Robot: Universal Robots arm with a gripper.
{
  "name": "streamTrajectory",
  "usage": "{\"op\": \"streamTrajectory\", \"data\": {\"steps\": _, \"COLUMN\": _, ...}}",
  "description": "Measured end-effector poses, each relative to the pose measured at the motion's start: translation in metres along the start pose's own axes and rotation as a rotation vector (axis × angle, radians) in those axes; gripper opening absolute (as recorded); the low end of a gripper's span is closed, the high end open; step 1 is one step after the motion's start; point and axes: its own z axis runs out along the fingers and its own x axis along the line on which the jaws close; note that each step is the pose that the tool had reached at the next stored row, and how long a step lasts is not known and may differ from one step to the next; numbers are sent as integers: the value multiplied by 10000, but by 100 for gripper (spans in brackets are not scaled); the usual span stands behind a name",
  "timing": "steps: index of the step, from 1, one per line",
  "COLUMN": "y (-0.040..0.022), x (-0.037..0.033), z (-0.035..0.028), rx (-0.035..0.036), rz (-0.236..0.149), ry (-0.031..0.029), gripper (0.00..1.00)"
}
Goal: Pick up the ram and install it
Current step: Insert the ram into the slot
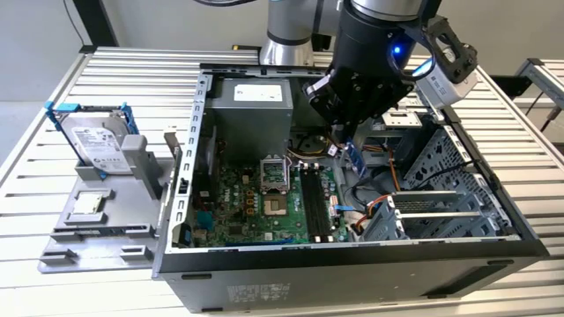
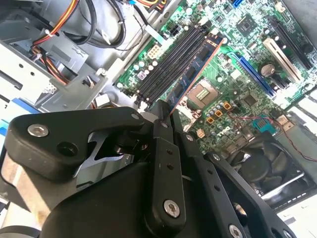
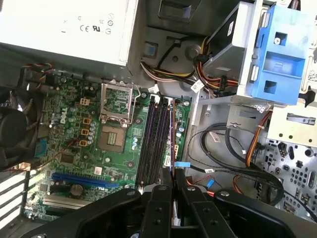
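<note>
My gripper (image 1: 347,134) hangs inside the open computer case (image 1: 352,254), shut on the ram (image 1: 354,157), a narrow bluish stick pointing down toward the motherboard (image 1: 251,205). In the second wrist view the ram (image 2: 195,69) runs out from between the black fingers (image 2: 161,119), and it lies alongside the black memory slots (image 2: 171,62). The first wrist view shows the ram (image 3: 172,134) edge-on as a thin line. It sits over the slots (image 3: 152,144) near their outer side. The stick is still above the board, and I cannot tell the height of the gap.
A silver hard drive in a blue frame (image 1: 92,139) and a small square silver chip (image 1: 88,205) rest on a grey holder at the exterior view's left. The power supply (image 1: 255,99), drive cage (image 1: 440,205) and loose cables (image 3: 233,144) crowd the case around the slots.
</note>
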Motion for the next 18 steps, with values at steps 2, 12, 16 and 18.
{"op": "streamTrajectory", "data": {"steps": 2, "y": 0, "x": 0, "z": 4, "rx": 0, "rz": 3, "ry": 0, "gripper": 0}}
{"op": "streamTrajectory", "data": {"steps": 12, "y": -1, "x": 1, "z": 28, "rx": 1, "rz": 15, "ry": 0, "gripper": 0}}
{"op": "streamTrajectory", "data": {"steps": 16, "y": -1, "x": 2, "z": 39, "rx": 0, "rz": 20, "ry": -1, "gripper": 0}}
{"op": "streamTrajectory", "data": {"steps": 18, "y": -1, "x": 2, "z": 45, "rx": 1, "rz": 23, "ry": -1, "gripper": 0}}
